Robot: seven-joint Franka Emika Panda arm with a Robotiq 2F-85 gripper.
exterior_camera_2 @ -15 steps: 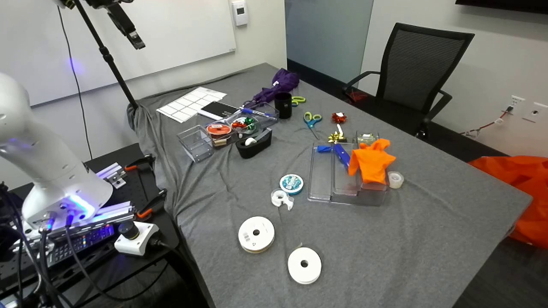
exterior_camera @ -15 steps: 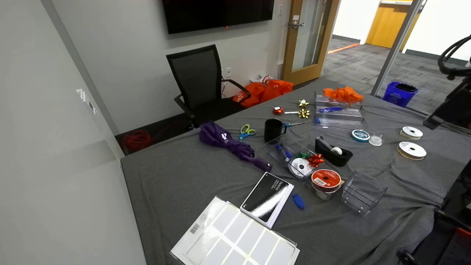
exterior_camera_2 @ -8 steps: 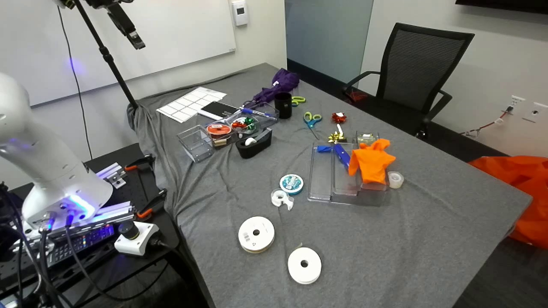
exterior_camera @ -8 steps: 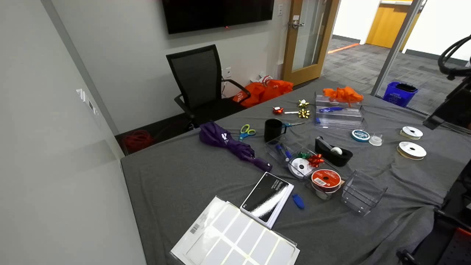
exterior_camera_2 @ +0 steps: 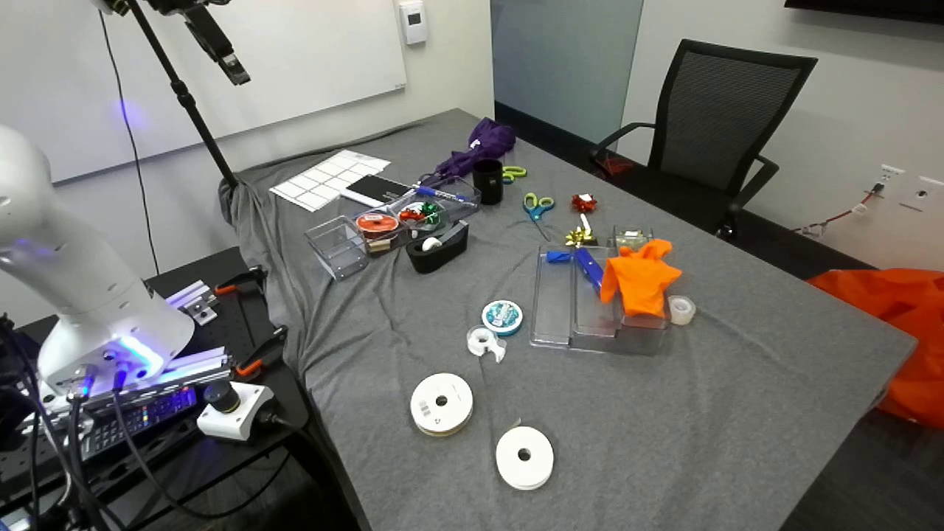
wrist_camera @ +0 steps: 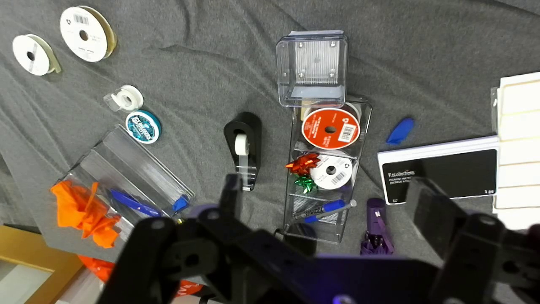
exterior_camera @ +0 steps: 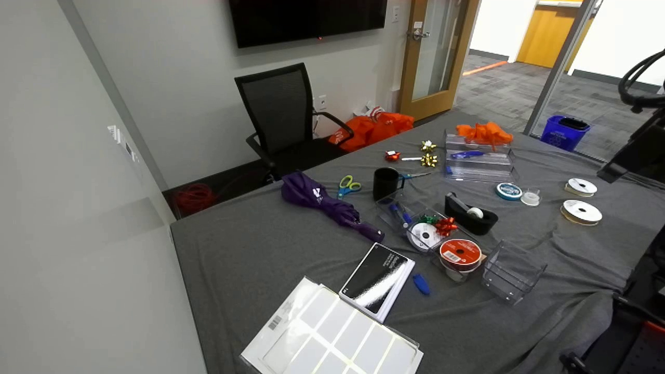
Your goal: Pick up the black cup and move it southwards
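Fingers [wrist_camera: 431, 213] spread wide apart hang well above the worktop [exterior_camera_2: 723, 420]. Its gray cloth [exterior_camera: 244, 259] bunches into folds beside the robot arm [exterior_camera_2: 88, 287] and lies smoother toward the opposite edge, with a broad sweep of it running from the stepped clear tray [exterior_camera_2: 552, 313] to the corner. Matte, cylindrical and handled, the black cup [exterior_camera: 385, 183] stands upright on the side nearest the mesh-backed chair [exterior_camera: 275, 104], a strip of cloth between it and the edge; in the wrist view it is partly hidden. Green-handled scissors [exterior_camera_2: 538, 212] lie on both sides of it. Just beside it is the end of a clear divided tray [wrist_camera: 327, 231], though whether they touch cannot be told. Blue markers [wrist_camera: 333, 206] lie slanted in the compartment nearest the cup; past them come a shiny red bow [wrist_camera: 303, 164], a green bow [wrist_camera: 306, 184] and a white-faced spool [wrist_camera: 336, 177], then a red-faced ribbon spool [wrist_camera: 316, 131] at the far end. On one flank of that tray rests a purple fabric umbrella [exterior_camera: 332, 206], on the other a black tape dispenser [exterior_camera_2: 442, 254] with smooth, rounded sides; near the ribbon end sits a thin-walled clear box [wrist_camera: 314, 63].
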